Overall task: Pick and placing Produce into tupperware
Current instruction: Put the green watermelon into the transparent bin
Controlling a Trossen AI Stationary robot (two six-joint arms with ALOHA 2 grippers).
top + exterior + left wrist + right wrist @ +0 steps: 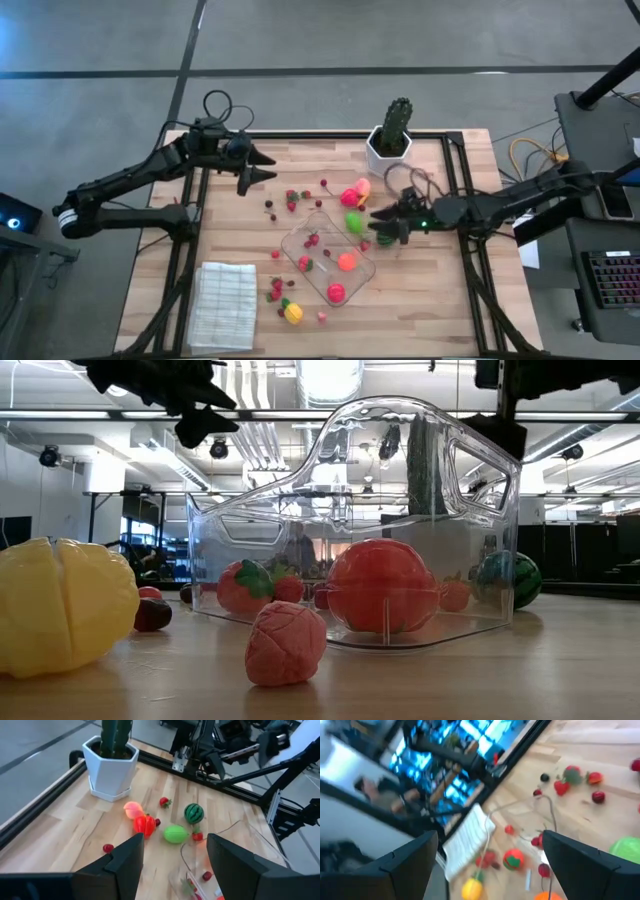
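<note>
The right gripper (385,226), jaws spread and empty, hovers just beside the tupperware (300,242), nearest the melon ball (385,239); the half-open left gripper (262,168) waits well beyond the tupperware.

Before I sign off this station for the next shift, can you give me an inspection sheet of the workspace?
Surface: wooden table, dry, no spills seen.
Job's things: tupperware mid-table holds several pieces; more produce lies scattered around it, including a striped melon ball.
Clutter: cactus pot at the far edge; white cloth at the near left corner.
Grippers: left gripper raised over the far left, fingers apart, empty; right gripper beside the tupperware, open, empty.
Cables: loops near the cactus pot; yellow cable off-table right.
Surroundings: keyboard on the right.
</note>
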